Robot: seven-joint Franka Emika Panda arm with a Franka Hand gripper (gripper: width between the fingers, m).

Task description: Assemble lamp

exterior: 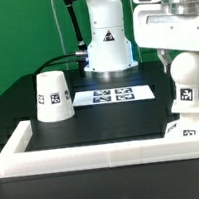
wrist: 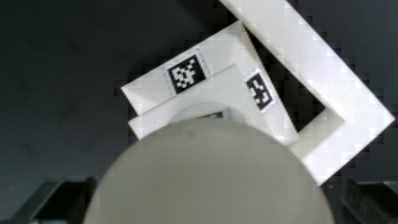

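- Green curtain hangs behind my black desk (exterior: 18,107), with my white arm base (exterior: 108,36) standing at the back, a triangular warning label on its front.
- Along the near edge runs a long white bar frame (exterior: 94,152), turning up at the exterior view's left.
- Flat before the arm base lies the marker board (exterior: 115,94) with its printed tags.
- At the exterior view's left the shade (exterior: 55,96) stands alone, narrow end up, well apart from me, one tag facing the camera.
- At the exterior view's right my pincer (exterior: 180,49) sits over the bulb (exterior: 185,77); its jaws are apart.
- Under the bulb is the base (wrist: 222,90) with tags, against the frame.
- No tag pattern reads as writing.
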